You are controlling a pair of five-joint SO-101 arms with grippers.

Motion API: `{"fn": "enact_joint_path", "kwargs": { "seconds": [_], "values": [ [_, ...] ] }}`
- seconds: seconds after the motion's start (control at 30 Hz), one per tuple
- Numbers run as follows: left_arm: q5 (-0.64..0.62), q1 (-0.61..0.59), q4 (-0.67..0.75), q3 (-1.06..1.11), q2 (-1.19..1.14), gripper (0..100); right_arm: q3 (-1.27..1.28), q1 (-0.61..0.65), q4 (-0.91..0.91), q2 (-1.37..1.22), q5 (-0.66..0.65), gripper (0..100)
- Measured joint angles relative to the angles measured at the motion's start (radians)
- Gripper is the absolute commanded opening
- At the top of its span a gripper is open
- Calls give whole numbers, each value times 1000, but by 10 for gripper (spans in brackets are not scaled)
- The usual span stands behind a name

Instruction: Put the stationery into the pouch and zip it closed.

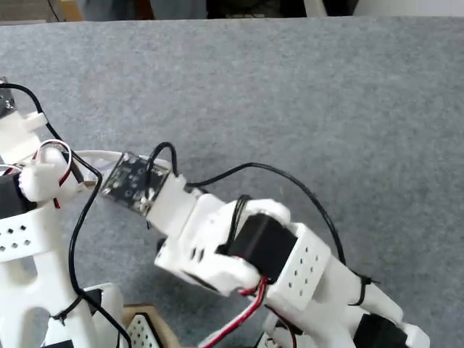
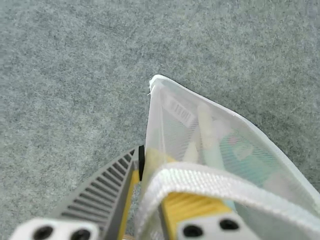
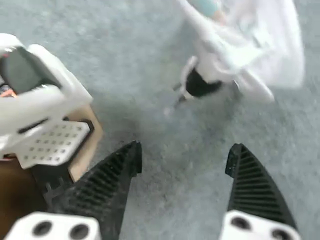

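The white mesh pouch (image 2: 210, 135) hangs lifted over the grey mat, and teal and pale stationery (image 2: 240, 155) shows through its mesh. My left gripper (image 2: 150, 167) is shut on the pouch's thick white top band (image 2: 220, 182), with a grey ridged finger (image 2: 105, 195) on one side and a yellow pad (image 2: 187, 207) on the other. My right gripper (image 3: 185, 150) is open and holds nothing, low over the mat a short way from the pouch (image 3: 255, 40). I cannot tell whether the zip is closed. From above, a white strip of the pouch (image 1: 101, 156) peeks out between the arms.
Grey felt mat (image 1: 304, 94) covers the table, with much room at the back and right. The right arm (image 1: 239, 239) slants across toward the left arm (image 1: 29, 210). The left arm's white base (image 3: 35, 100) and a wooden mount (image 3: 85, 145) sit close beside the right gripper.
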State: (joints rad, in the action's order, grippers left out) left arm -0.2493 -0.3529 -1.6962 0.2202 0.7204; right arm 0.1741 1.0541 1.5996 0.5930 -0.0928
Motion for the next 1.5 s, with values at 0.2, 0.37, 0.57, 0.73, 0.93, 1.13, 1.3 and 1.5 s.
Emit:
{"fn": "enact_joint_path", "kwargs": {
  "seconds": [0.2,0.37,0.57,0.73,0.93,1.13,1.3,1.5],
  "values": [
    [0,0,0,0,0,29,141,12,-206,0,5,286],
    [0,0,0,2,0,29,313,12,-408,0,5,287],
    [0,0,0,2,0,29,413,-26,-568,0,6,287],
    [0,0,0,2,0,29,428,-43,-628,0,6,283],
    [0,-3,0,2,0,29,428,-46,-632,0,6,265],
    [0,-3,0,2,0,29,428,-46,-669,0,6,74],
    [0,-5,2,2,0,29,428,-48,-721,0,6,12],
    [0,-5,2,2,0,29,428,-86,-729,0,6,12]
  ]
}}
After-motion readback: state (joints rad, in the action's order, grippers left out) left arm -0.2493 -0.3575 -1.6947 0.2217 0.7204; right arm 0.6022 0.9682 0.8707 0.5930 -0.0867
